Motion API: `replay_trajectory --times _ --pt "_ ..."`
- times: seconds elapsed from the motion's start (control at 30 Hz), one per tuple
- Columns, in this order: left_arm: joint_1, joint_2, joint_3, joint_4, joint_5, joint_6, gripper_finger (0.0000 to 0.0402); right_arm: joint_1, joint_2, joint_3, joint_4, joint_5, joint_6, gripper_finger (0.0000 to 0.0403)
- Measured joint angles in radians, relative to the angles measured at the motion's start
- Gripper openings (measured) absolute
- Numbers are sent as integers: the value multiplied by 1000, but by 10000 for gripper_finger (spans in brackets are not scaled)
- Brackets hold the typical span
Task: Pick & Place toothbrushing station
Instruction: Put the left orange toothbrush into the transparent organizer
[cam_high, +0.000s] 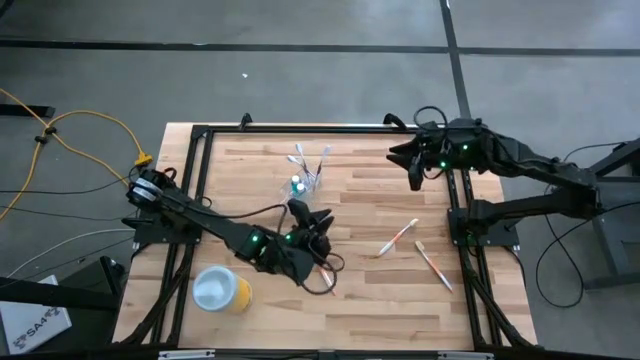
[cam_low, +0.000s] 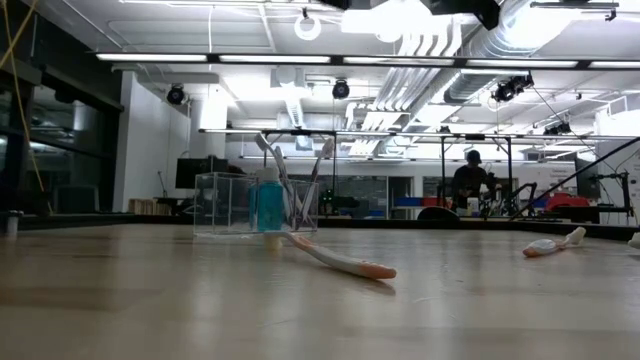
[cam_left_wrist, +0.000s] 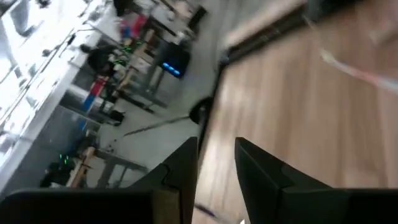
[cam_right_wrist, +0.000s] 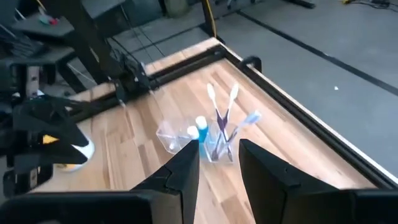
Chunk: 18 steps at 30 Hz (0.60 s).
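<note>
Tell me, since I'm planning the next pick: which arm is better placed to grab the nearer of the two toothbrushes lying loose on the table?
Probably the left. The left gripper sits mid-table, a little closer to that orange toothbrush than the right gripper, which hangs at the far edge, fingers apart, facing the clear cup.

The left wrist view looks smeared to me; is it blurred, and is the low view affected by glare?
Left wrist view: yes, blurred throughout, the table and room streaked. Low view: bright ceiling lights wash out the top; the near toothbrush and clear cup stay readable.
</note>
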Motion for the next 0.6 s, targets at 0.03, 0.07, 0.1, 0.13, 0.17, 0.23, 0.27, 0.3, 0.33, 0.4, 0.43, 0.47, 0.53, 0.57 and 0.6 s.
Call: replay_trajectory --times 0.03,0.07,0.1,0.13,0.17,0.23,0.27,0.3,0.33,0.4,0.43,0.47,0.53,0.57,0.6 --pt "-7 0 0 -61 22 -7 99 13 5 0 -5 15 0 105" --pt "-14 0 0 -130 63 -13 99 27 9 0 -10 30 5 105" --pt "-21 0 0 -191 118 -28 99 40 11 0 -21 43 15 105" --pt "-27 1 0 -245 184 -51 99 50 11 0 -30 53 18 105" --pt "-31 2 0 -287 253 -81 99 55 11 0 -31 65 18 105" --pt "-30 2 0 -352 386 -135 99 70 9 0 -31 76 19 105" --pt "-25 1 0 -381 443 -160 99 77 9 0 -31 77 22 105" --pt "-18 0 0 -410 488 -180 99 81 9 0 -31 77 25 105" --pt "-8 -1 0 -436 530 -198 99 83 10 0 -31 77 26 105" --pt "18 -3 0 -473 624 -232 99 83 9 0 -31 76 30 105" --pt "32 -4 0 -496 672 -240 99 83 9 0 -31 77 36 105" --pt "46 -4 0 -519 724 -246 99 83 9 0 -31 77 41 105" --pt "73 0 0 -548 801 -229 99 83 9 0 -32 77 43 105" --pt "85 2 0 -561 829 -200 99 83 9 0 -31 77 43 105" --pt "95 2 0 -571 846 -165 99 83 9 0 -31 77 43 105"
